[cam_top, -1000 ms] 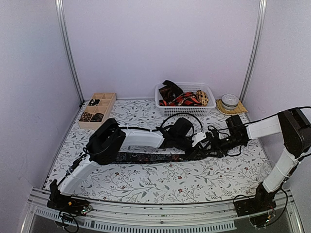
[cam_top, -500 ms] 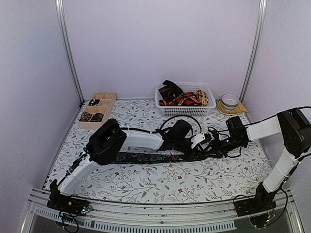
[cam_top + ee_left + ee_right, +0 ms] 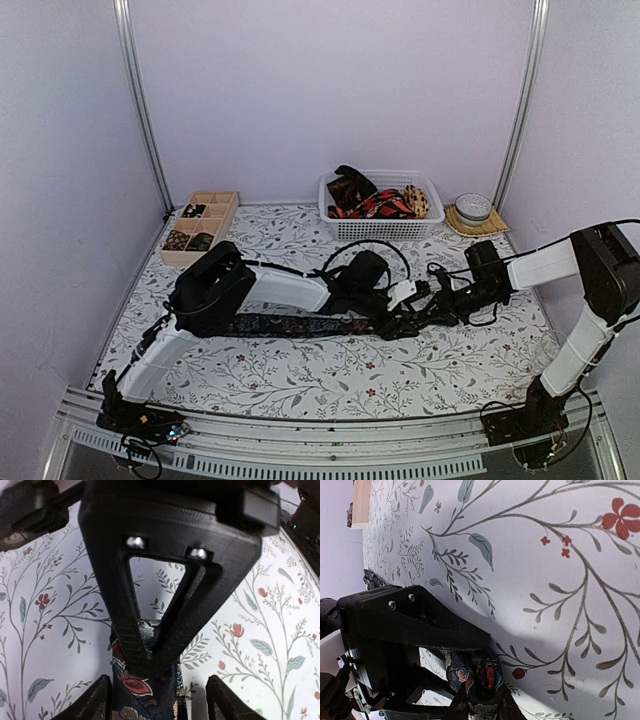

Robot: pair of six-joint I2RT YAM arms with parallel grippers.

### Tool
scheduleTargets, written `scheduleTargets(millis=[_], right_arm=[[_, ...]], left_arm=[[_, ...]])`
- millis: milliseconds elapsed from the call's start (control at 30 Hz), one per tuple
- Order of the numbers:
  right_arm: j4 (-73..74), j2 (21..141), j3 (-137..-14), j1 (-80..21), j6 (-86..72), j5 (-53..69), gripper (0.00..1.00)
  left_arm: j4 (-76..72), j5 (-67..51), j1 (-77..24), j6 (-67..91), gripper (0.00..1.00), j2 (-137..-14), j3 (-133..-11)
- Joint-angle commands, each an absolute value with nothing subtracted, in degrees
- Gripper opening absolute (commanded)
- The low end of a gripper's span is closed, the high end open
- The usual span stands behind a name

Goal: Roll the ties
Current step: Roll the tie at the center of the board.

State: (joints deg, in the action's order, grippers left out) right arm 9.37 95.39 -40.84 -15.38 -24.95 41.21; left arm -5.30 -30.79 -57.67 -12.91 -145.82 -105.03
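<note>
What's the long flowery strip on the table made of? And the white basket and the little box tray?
The tie looks like woven cloth: it lies limp and flat, with flowers patterned into it. The basket seems to be white plastic, its walls a moulded mesh of small holes. The tray looks like pale bare wood, with thin flat dividers.
</note>
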Motion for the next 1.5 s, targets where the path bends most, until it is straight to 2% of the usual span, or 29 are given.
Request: scheduleTargets(millis=[0,300,500,567,767,867,967,1333,1400,1467], right_arm=[[10.5,93.0,-42.1,-15.8,-21.8,40.9,0.16],[10.1,93.0,-42.0,-15.7,-21.7,42.1,0.20],[10.5,92.9,-42.2,-15.8,-21.6,41.7,0.26],[10.5,92.8,-42.2,-15.7,-21.7,41.7,0.26],[9.8,92.8,-41.6,-15.7,-21.7,42.4,0.27],[9.5,92.4,-41.0,-15.7,-21.4,42.6,0.34],[8.8,92.2,-40.3,-15.8,-21.5,42.5,0.35],[7.2,92.0,-39.3,-15.8,-22.3,41.2,0.22],[7.4,91.8,-39.2,-15.7,-22.1,40.7,0.21],[8.0,91.6,-39.2,-15.8,-21.8,39.7,0.20]], left_arm=[[-2.1,-27.2,-58.9,-17.2,0.64,-144.5,-105.6],[4.4,-18.2,-61.4,-24.9,0.57,-147.2,-108.6],[5.4,-17.1,-61.7,-25.2,0.36,-147.5,-108.9],[5.4,-16.3,-61.8,-25.1,0.34,-147.6,-108.9],[4.7,-12.9,-62.1,-23.7,0.34,-147.7,-109.0],[3.8,-11.0,-62.0,-22.4,0.34,-147.6,-109.0],[3.0,-10.4,-62.0,-21.2,0.34,-147.6,-109.0],[2.1,-10.7,-62.1,-19.7,0.35,-147.3,-108.8],[1.9,-10.8,-62.1,-19.4,0.37,-147.2,-108.9],[2.1,-11.3,-62.1,-19.1,0.47,-147.0,-108.9]])
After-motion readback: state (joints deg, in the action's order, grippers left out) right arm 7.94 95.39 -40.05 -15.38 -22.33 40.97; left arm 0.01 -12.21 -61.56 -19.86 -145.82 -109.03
